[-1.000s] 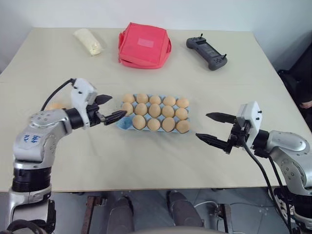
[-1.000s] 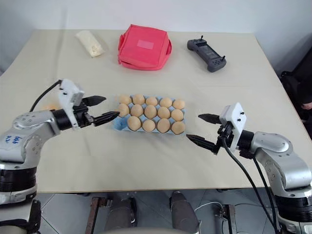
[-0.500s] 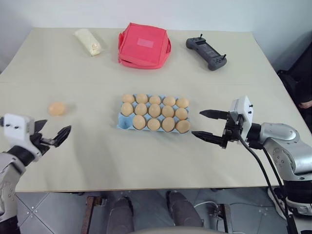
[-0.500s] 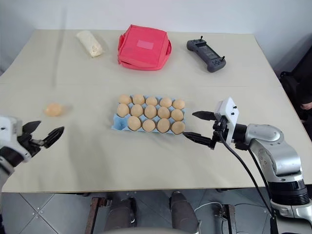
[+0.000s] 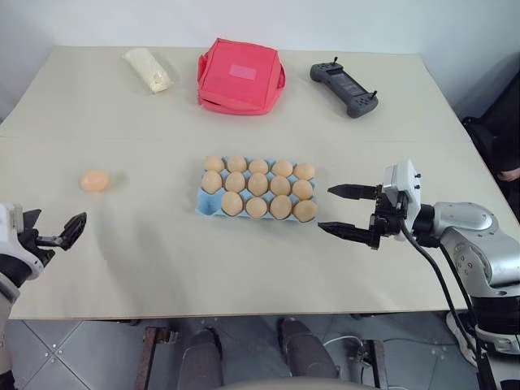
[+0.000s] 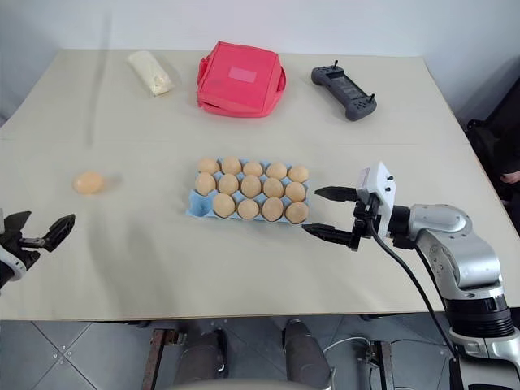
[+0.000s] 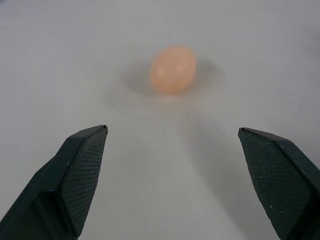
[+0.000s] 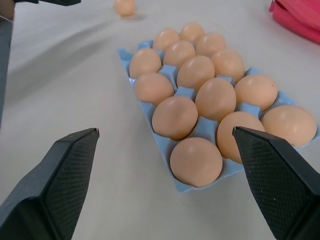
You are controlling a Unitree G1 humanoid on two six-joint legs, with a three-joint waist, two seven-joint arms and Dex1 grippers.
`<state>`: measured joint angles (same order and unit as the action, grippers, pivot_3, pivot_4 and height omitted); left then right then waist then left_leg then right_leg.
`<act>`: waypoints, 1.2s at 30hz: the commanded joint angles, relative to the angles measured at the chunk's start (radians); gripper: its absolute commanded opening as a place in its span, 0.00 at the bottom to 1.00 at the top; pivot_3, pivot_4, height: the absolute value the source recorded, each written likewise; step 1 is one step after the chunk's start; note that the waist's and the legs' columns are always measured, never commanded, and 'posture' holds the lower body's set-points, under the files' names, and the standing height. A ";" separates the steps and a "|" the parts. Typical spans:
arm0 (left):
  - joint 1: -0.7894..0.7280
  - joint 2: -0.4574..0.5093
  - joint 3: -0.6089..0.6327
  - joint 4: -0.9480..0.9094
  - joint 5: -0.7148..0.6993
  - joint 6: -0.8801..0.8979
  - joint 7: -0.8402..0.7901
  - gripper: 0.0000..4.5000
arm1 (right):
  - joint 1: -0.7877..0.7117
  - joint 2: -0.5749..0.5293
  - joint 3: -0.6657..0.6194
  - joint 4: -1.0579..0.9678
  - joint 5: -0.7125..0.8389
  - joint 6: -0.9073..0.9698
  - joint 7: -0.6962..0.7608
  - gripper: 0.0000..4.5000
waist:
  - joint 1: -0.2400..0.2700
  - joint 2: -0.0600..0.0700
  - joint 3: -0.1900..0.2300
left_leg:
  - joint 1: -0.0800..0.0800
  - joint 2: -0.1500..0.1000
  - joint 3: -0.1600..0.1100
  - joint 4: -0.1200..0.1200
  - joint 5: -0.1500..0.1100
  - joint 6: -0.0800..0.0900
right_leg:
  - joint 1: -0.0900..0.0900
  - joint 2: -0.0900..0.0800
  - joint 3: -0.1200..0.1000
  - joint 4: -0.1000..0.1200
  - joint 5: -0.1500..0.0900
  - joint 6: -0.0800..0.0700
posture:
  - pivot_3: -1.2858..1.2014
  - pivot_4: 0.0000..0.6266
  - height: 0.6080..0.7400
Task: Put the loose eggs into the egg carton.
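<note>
A pale beige table (image 5: 244,268) stands against a plain white wall (image 5: 325,20), over grey floor tiles (image 5: 106,349).

Eggs in egg carton (image 5: 206,203): fourteen, one cup empty at near-left corner
Loose eggs (image 5: 95,180): one, on tabletop (image 5: 162,268) left of carton
Egg cartons: one, light blue, three rows of five cups
Red bag (image 5: 240,75): one
Black handheld controller (image 5: 344,88): one
Pale cream wrapped lump (image 5: 147,69): one
</note>
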<state>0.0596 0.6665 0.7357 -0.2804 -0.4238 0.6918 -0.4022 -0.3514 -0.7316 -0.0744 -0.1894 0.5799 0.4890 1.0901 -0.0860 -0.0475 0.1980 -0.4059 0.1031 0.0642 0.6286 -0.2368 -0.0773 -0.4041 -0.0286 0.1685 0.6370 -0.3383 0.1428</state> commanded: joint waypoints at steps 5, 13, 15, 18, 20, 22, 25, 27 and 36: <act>-0.202 0.087 -0.108 0.174 0.056 -0.058 0.020 0.99 | -0.021 0.010 -0.033 -0.025 0.013 -0.020 -0.018 1.00 | 0.001 0.000 0.000 | 0.000 0.000 0.000 0.000 0.000 0.000 | 0.000 0.000 0.000 0.000 0.000 0.000 | 0.52 0.24 1.00; -0.433 0.125 -0.273 0.487 0.145 -0.154 0.006 0.99 | 0.007 0.004 -0.040 -0.047 0.006 -0.014 -0.039 1.00 | 0.001 0.000 0.000 | 0.000 0.000 0.001 -0.003 0.000 -0.001 | -0.003 0.000 -0.001 0.001 0.005 0.009 | 0.52 0.24 1.00; -0.468 0.125 -0.297 0.539 0.156 -0.166 0.003 0.99 | 0.017 0.000 -0.047 -0.058 0.010 -0.012 -0.045 1.00 | 0.000 0.000 0.000 | -0.001 0.000 0.001 -0.004 0.000 -0.001 | -0.004 0.000 -0.001 0.001 0.004 0.009 | 0.52 0.24 1.00; -0.522 0.125 -0.342 0.644 0.181 -0.190 -0.007 0.99 | 0.037 -0.008 -0.057 -0.077 0.014 -0.005 -0.053 1.00 | 0.003 0.000 0.000 | -0.001 0.000 0.002 -0.004 0.000 -0.001 | -0.004 0.001 -0.001 0.001 0.004 0.010 | 0.52 0.24 1.00; -0.543 0.123 -0.367 0.687 0.189 -0.205 -0.027 0.99 | 0.047 -0.013 -0.062 -0.086 0.016 -0.003 -0.057 1.00 | 0.004 0.000 0.000 | -0.001 0.000 0.002 -0.004 0.000 -0.002 | -0.004 0.001 -0.001 0.001 0.004 0.010 | 0.52 0.24 1.00; -0.555 0.121 -0.381 0.702 0.195 -0.196 -0.030 0.90 | 0.051 -0.018 -0.068 -0.091 0.019 0.000 -0.062 1.00 | 0.003 0.000 0.000 | -0.001 0.000 0.002 -0.003 0.000 -0.002 | -0.004 0.001 -0.001 0.001 0.004 0.010 | 0.52 0.24 1.00; -0.558 0.121 -0.389 0.689 0.189 -0.174 -0.040 0.72 | 0.058 -0.025 -0.074 -0.098 0.022 0.002 -0.066 1.00 | 0.003 0.000 0.000 | -0.001 0.000 0.002 -0.003 0.000 -0.002 | -0.004 0.001 -0.001 0.002 0.004 0.010 | 0.52 0.24 1.00; -0.552 0.123 -0.390 0.672 0.186 -0.166 -0.046 0.58 | 0.063 -0.028 -0.077 -0.102 0.023 0.003 -0.068 1.00 | 0.004 0.000 0.000 | -0.001 0.000 0.002 -0.002 0.000 -0.002 | -0.004 0.001 -0.001 0.004 0.004 0.010 | 0.52 0.24 1.00; -0.477 0.102 -0.403 0.312 0.068 -0.070 -0.170 0.31 | 0.080 -0.032 -0.096 -0.116 0.019 0.006 -0.076 1.00 | 0.005 0.000 0.000 | -0.001 0.000 0.002 0.000 0.000 -0.002 | -0.004 0.001 -0.001 0.006 0.004 0.010 | 0.52 0.24 1.00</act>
<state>-0.4226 0.7660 0.3365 0.1528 -0.3033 0.6095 -0.5294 -0.2703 -0.7440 -0.1296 -0.2708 0.5839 0.5021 1.0174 -0.0808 -0.0479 0.1979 -0.4068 0.1035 0.0660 0.6284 -0.2368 -0.0792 -0.4081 -0.0280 0.1678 0.6433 -0.3344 0.1525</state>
